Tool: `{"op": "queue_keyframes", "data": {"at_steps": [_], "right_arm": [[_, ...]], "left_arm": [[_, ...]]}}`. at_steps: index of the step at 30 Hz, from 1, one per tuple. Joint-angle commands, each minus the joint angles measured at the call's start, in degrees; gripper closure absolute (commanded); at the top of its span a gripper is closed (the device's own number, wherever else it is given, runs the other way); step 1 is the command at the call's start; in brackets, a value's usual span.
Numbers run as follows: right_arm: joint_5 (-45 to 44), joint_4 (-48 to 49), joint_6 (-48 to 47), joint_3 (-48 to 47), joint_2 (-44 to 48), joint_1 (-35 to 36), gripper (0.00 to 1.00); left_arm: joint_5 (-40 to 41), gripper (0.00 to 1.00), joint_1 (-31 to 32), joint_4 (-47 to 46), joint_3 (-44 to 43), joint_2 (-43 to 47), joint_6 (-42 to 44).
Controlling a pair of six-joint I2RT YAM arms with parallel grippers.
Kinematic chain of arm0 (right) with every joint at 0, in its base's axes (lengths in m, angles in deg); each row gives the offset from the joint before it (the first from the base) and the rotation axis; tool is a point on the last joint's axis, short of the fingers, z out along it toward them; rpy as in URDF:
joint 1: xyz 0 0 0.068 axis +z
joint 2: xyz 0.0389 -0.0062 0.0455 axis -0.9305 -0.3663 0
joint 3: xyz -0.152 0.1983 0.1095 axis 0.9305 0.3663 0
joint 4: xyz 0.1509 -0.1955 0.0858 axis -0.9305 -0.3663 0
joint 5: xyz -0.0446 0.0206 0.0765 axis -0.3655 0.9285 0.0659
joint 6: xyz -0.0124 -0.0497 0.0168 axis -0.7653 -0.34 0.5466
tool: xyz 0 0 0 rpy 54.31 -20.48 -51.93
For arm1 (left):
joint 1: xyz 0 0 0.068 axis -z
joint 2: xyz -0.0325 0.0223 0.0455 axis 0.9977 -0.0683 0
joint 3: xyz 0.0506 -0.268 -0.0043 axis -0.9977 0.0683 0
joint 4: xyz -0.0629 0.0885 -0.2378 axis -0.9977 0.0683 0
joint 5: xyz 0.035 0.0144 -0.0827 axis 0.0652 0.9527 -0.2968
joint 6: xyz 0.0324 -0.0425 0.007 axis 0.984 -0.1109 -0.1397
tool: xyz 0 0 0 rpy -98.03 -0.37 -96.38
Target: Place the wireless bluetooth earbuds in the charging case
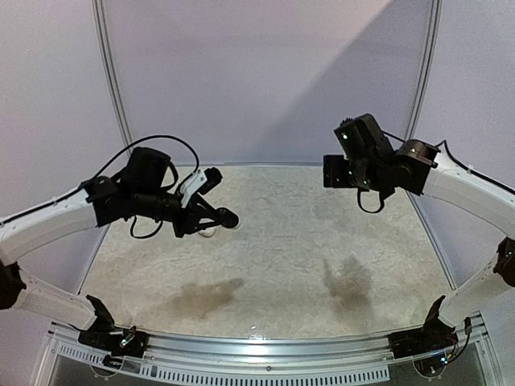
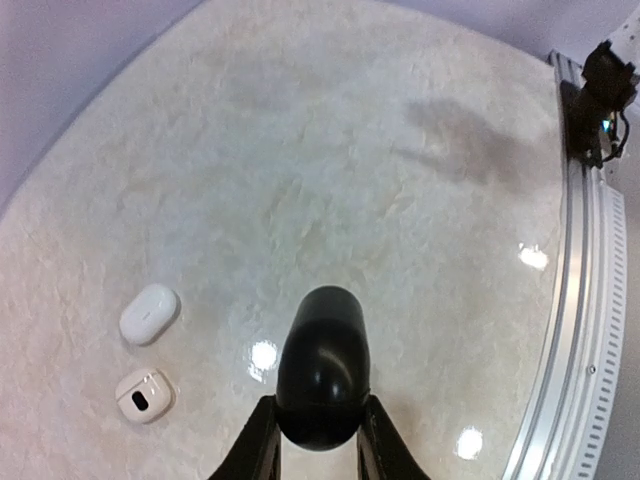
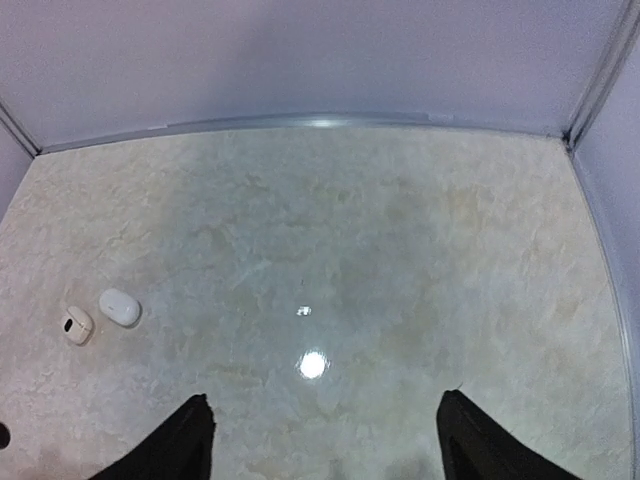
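Closest to the lens, a black charging case (image 2: 322, 350) sits clamped between the fingers of the left pincer (image 2: 318, 410), which is closed tight on its lower end and holds it above the table (image 2: 400, 200). Off to that pincer's left, well apart from it, lie a shut white case (image 2: 150, 313) and a second white case (image 2: 145, 395) showing a dark hollow. The right pincer (image 3: 330, 450) stands wide open over the table, with nothing between its fingers. No earbuds can be made out in any view; they may be hidden or too small to tell. To do this step well, I judge the black charging case should be held level and steady, lid side toward the right pincer. That pincer should take one bud by its fingertips only and lower it squarely into its well.
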Motion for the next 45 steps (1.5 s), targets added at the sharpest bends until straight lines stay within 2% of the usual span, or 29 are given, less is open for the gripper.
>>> {"op": "queue_keyframes", "data": {"at_steps": [1,2,6,9,12,14,16,21,23,25,26,27,28,33,37,40,45], "right_arm": [[8.12,2.78,10.49,9.67,6.28,-1.86,0.10],[9.74,2.33,11.01,11.01,7.38,-2.66,0.03],[11.40,-1.38,13.66,14.57,8.34,-4.23,0.01],[12.91,-2.91,15.50,17.49,8.12,-5.86,0.01],[14.04,-2.04,17.07,20.38,8.23,-6.49,0.01],[14.69,-1.00,17.40,21.48,8.16,-6.49,0.01],[15.03,-0.46,17.64,21.84,7.76,-6.48,0.01],[15.11,-0.55,17.53,20.40,6.21,-6.49,0.01],[14.85,-0.77,17.37,19.92,5.57,-6.47,0.01],[15.16,-0.79,17.21,19.58,5.00,-6.76,0.01],[15.76,-0.65,17.10,19.56,4.73,-7.14,0.01],[16.59,-0.49,17.02,19.50,4.25,-7.59,0.01],[17.35,-0.55,17.04,19.36,3.86,-8.07,0.01],[18.33,-0.86,17.10,19.24,3.31,-11.70,0.01],[21.79,3.59,15.58,21.78,5.22,-19.81,0.01],[24.76,10.18,13.34,25.70,7.34,-28.25,0.01],[18.45,20.28,10.94,31.78,11.77,-38.40,0.01]], "left_arm": [[-1.04,1.00,-4.54,29.44,-15.05,-12.88,7.39],[-1.88,1.00,-5.61,32.86,-18.83,-16.16,7.71],[-8.37,1.00,-12.31,43.21,-33.51,-30.18,4.50],[-15.04,1.00,-19.66,41.68,-38.34,-37.95,-3.73],[-19.72,1.00,-28.54,31.15,-34.79,-41.02,-15.86],[-19.01,1.00,-33.30,23.14,-30.52,-41.23,-20.28],[-18.51,1.00,-36.14,18.09,-26.75,-41.29,-21.61],[-18.83,1.00,-38.77,12.90,-21.35,-42.32,-22.37],[-18.07,0.87,-39.29,11.18,-19.79,-42.77,-22.80],[-16.82,0.67,-39.98,9.53,-18.22,-42.84,-24.64],[-15.99,0.49,-40.02,8.72,-17.36,-42.68,-25.62],[-15.22,0.15,-40.07,7.84,-16.35,-42.29,-26.49],[-14.35,0.02,-40.00,7.38,-15.57,-41.58,-27.27],[-7.01,0.01,-40.01,12.22,-15.62,-36.20,-27.57],[3.50,0.01,-39.71,20.69,-17.97,-28.99,-23.08],[9.77,0.01,-38.93,22.53,-14.82,-19.82,-19.07],[16.85,0.01,-38.40,20.62,-5.93,0.49,-9.62]]}}
